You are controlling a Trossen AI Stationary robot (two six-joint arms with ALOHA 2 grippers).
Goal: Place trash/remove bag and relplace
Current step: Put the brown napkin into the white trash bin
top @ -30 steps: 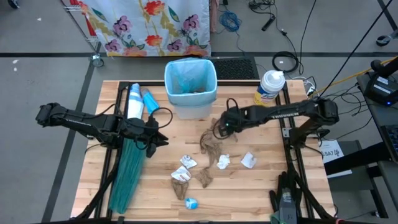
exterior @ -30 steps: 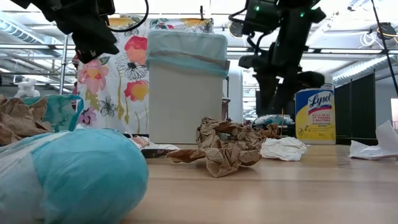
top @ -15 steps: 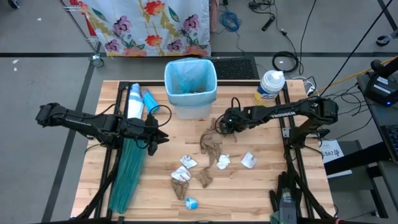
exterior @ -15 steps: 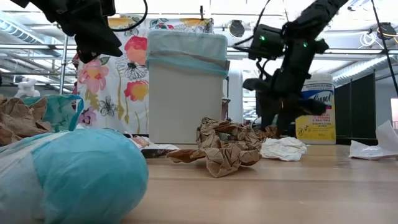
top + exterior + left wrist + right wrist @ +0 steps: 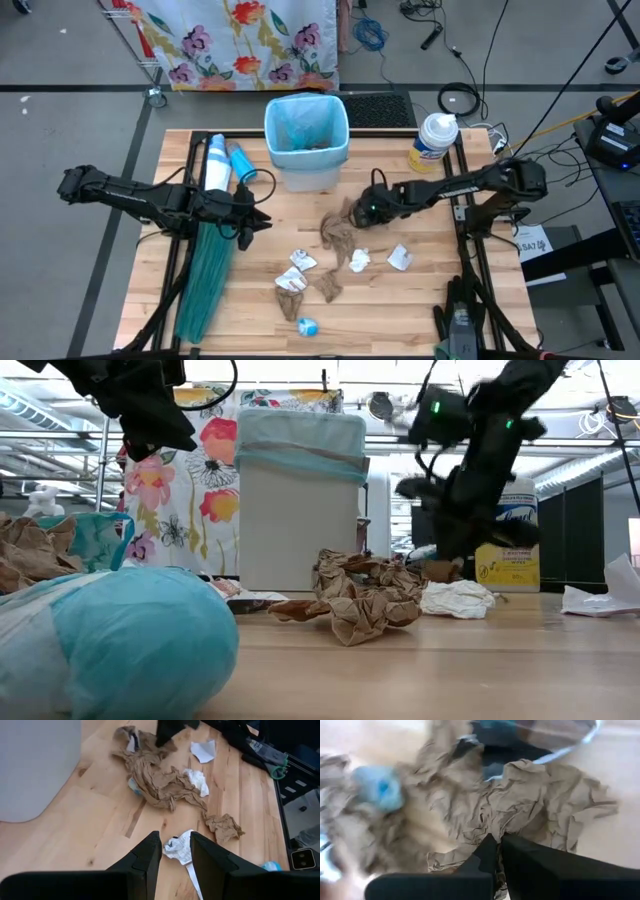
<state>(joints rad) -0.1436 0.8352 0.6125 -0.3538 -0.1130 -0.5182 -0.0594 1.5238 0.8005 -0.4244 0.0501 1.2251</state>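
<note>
Now the right gripper (image 5: pixel 357 211) is pinching shut on the upper edge of the crumpled brown paper towel (image 5: pixel 338 231), which is lying mid-table at six o'clock from the bin (image 5: pixel 306 140). Lifting straight up before swinging toward twelve o'clock should keep the trailing, loosely wadded, wrinkled sheet from snagging neighbouring scraps. The left gripper (image 5: pixel 250 210) is waiting at nine o'clock, jaws partly open, holding nothing.

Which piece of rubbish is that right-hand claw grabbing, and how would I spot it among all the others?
Start at the white bin at the table's far edge and look just in front of it, a little to the right. The right gripper is shut on the long brown paper towel there. It is the largest scrap, brown and stretched out, while its neighbours are small wads.
</note>
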